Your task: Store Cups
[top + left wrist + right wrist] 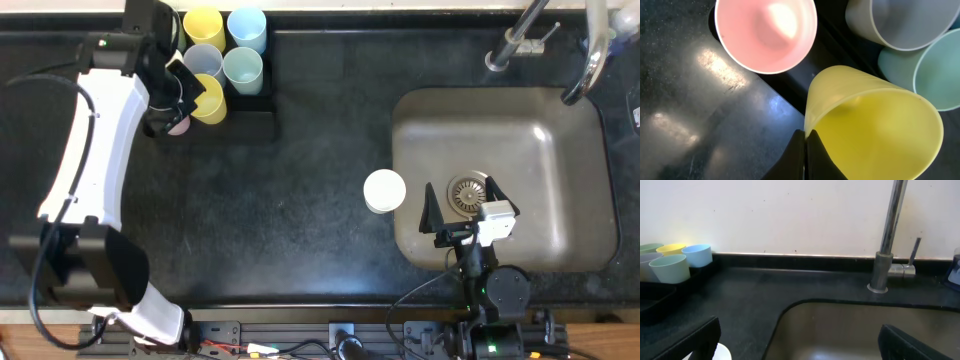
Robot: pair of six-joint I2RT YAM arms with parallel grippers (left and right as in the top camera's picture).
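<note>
One yellow cup (pixel 875 125) hangs tilted from the left gripper (pixel 805 145), which is clamped on its rim wall, likely to lower it into the tray (pixel 250 118) beside the pink cup (pixel 765 32). It looks smooth, plastic and empty. The right gripper (pixel 462 208) hovers spread apart over the sink (pixel 560 130), near a white cup (pixel 384 190) on the counter (pixel 300 180).

Five cups upright in a black tray (pixel 255 118) at the far left of the worktop (pixel 320 150): green cup, yellow cup (pixel 203 25) and blue cup (pixel 246 27) at the back, grey cup (pixel 204 60) and mint cup (pixel 242 68) in front of them, packed close together. Next to the grey one, a second yellow cup (pixel 875 125), tilted, its wall pinched in the left pincer (pixel 805 137). Pink cup (pixel 767 32) upright near it, at the tray's left end. White cup (pixel 384 190) alone on the worktop, just beside the left rim of the sink (pixel 400 110), well apart from the others.
</note>
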